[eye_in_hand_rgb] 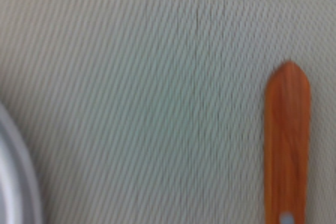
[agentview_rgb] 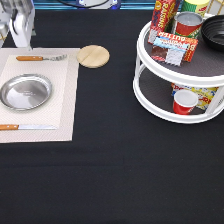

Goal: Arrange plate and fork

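Note:
The shiny silver plate (agentview_rgb: pixel 26 92) lies on the pale placemat (agentview_rgb: pixel 62 95) at the exterior view's left. The fork (agentview_rgb: pixel 40 58) lies flat on the mat just above the plate, wooden handle to the left and tines pointing right. My gripper (agentview_rgb: pixel 22 41) hangs above the fork's handle end at the top left, open, holding nothing and clear of the fork. In the wrist view the orange-brown fork handle (eye_in_hand_rgb: pixel 286 145) rests on the ribbed mat, with the plate's rim (eye_in_hand_rgb: pixel 10 170) at the frame's edge.
A wooden-handled knife (agentview_rgb: pixel 25 127) lies on the mat below the plate. A round wooden disc (agentview_rgb: pixel 93 55) sits at the mat's top right corner. A white two-tier turntable (agentview_rgb: pixel 180 75) with cans, boxes and a red cup (agentview_rgb: pixel 184 101) stands at the right.

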